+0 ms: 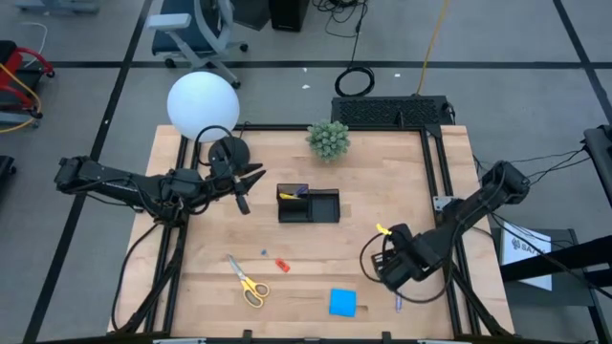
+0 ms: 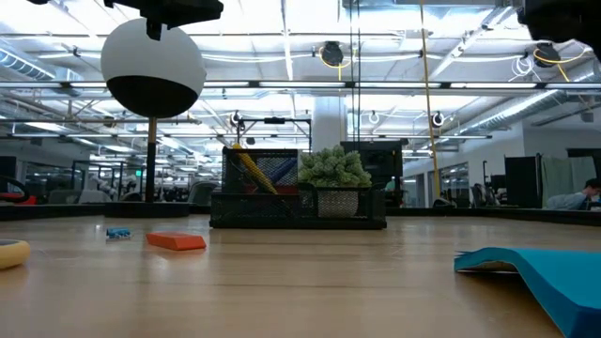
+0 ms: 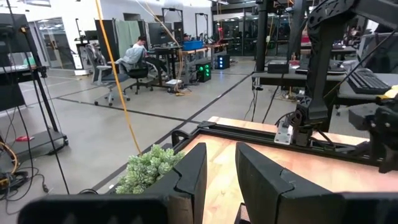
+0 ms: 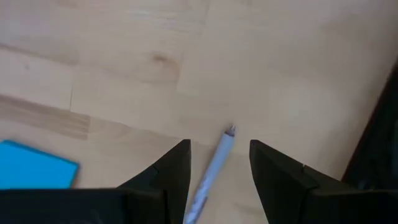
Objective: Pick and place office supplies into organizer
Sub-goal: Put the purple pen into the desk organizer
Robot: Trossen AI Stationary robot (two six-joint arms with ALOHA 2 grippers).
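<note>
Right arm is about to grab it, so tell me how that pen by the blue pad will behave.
The pen looks slim and round, so it probably rolls if nudged sideways. Lying flat on bare wood between the right gripper fingers, it likely leaves little to pinch. It seems stiff and light.

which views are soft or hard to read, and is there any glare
Low view: the blue sticky-note pad and the yellow scissors handle sit too near the lens and blur; ceiling lights glare behind the organizer, leaving it silhouetted. Right wrist view: the pen between the open fingers is soft. High view: evenly lit, the white lamp globe bright.
</note>
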